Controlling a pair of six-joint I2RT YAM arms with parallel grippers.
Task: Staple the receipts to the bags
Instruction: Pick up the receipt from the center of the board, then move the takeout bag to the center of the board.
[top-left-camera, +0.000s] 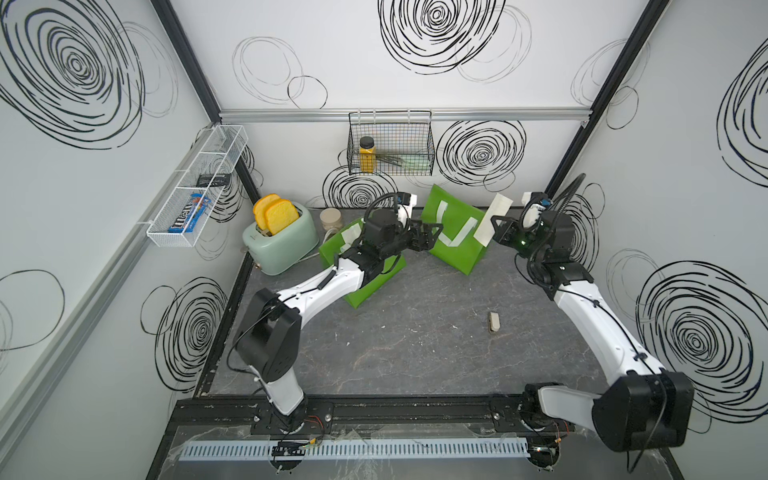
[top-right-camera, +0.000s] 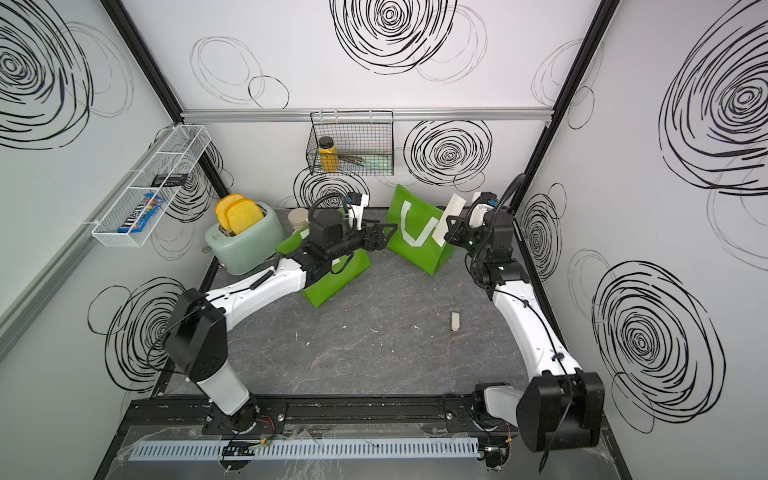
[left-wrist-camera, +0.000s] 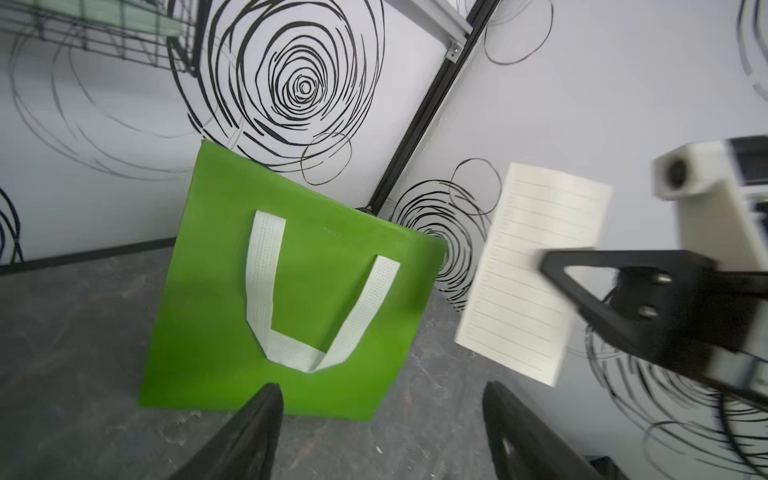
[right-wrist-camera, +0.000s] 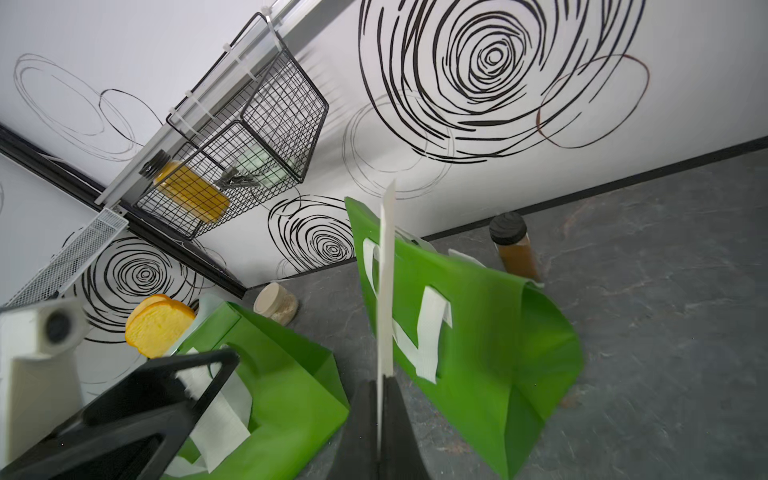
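In a top view: black wire basket (top-left-camera: 415, 124) holds yellow-filled jar (top-left-camera: 367, 156); toaster (top-left-camera: 286, 249) holds two toast slices (top-left-camera: 277, 215).
Left wrist: left gripper (left-wrist-camera: 382, 388) spread wide, empty, facing standing green fabric bag (left-wrist-camera: 216, 291).
Right wrist: right gripper (right-wrist-camera: 380, 380) clamps thin white receipt (right-wrist-camera: 387, 270), edge-on, beside that bag.

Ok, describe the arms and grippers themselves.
The left arm and right arm have white shells, black joint housings and thin black cables along them. The left gripper and right gripper have black, triangular open-frame fingers and a white wrist camera housing.
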